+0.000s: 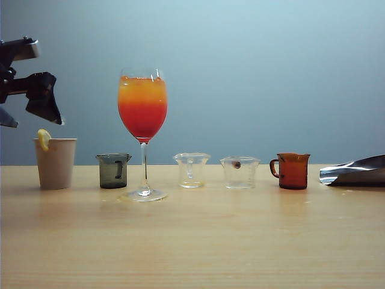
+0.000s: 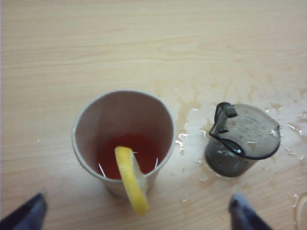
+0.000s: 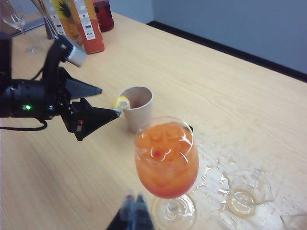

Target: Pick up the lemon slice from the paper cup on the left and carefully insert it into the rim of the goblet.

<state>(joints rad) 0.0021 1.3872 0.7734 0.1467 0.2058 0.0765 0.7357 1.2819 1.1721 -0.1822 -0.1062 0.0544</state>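
The lemon slice (image 1: 43,139) (image 2: 131,180) (image 3: 122,102) straddles the rim of the beige paper cup (image 1: 55,163) (image 2: 91,120) (image 3: 139,111), which holds a little red liquid. My left gripper (image 1: 37,123) (image 2: 138,197) (image 3: 109,102) hangs open just above the cup, its dark fingers wide apart on either side of the slice and touching nothing. The goblet (image 1: 142,108) (image 3: 166,158), tall and filled with an orange-over-red drink, stands to the right of the cup. My right gripper (image 3: 135,203) is shut and empty, high above the table; the exterior view does not show it.
A dark grey jug (image 1: 113,170) (image 2: 242,141) stands between cup and goblet. Two clear jugs (image 1: 191,170) (image 1: 240,173), an amber jug (image 1: 293,170) and a shiny silver object (image 1: 355,171) follow to the right. Water drops (image 2: 192,129) wet the table. Juice cartons (image 3: 79,21) stand off to the left.
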